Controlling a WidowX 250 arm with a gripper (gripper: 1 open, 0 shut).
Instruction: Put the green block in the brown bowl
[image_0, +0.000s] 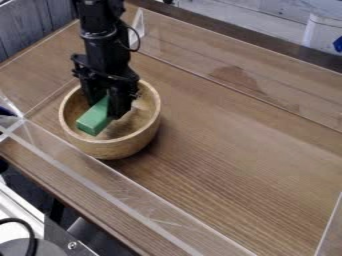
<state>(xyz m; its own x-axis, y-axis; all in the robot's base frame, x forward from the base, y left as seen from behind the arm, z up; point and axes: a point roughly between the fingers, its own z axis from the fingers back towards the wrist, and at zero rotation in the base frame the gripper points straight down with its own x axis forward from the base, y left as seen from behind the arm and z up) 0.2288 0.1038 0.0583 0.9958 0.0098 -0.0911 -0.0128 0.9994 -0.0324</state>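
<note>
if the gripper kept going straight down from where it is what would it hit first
Most likely the green block it is shut on, pressed onto the floor of the brown bowl. The gripper points down into the bowl, so the bowl's inner bottom lies right below; the gap left is unclear.
</note>
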